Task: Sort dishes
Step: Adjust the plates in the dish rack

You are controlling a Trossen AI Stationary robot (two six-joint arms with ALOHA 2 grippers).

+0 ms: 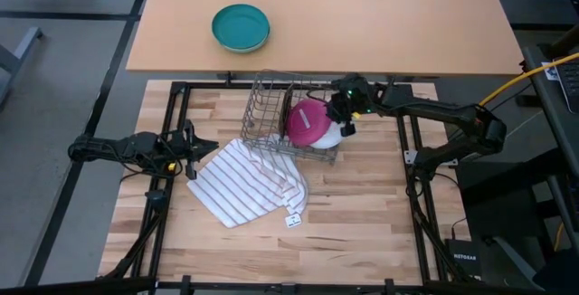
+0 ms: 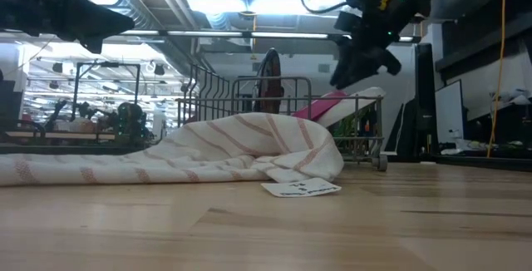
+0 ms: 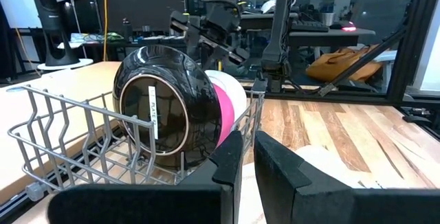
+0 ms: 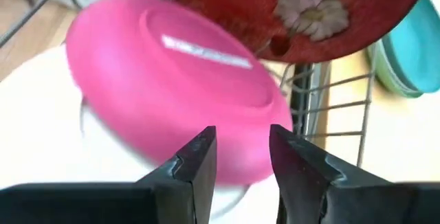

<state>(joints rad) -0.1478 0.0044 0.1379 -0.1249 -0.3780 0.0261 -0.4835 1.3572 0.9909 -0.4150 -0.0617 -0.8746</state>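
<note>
We hover right gripper (image 1: 346, 118), fingers parted, empty, over pink plate (image 1: 309, 121) leaning in wire rack (image 1: 271, 105), lining up grasp. Left gripper (image 1: 201, 146) waits at worktop's left edge, near-closed, empty.

The tabletop (image 1: 362, 223) is seen as pale wood planks with a smooth, faintly shiny finish, and the wire rack (image 3: 62, 124) as thin bare metal with a dull grey sheen. The magenta-pink plate (image 4: 172, 86) is shown as smooth plastic with soft highlights, the dark red plate (image 4: 289, 11) as glossy with a printed daisy on its face, its dark back (image 3: 161, 107) being mirror-bright. The striped cloth (image 1: 240, 182) is seen as soft, matt woven fabric lying in folds, with a small paper tag (image 2: 301, 189) by it.
</note>
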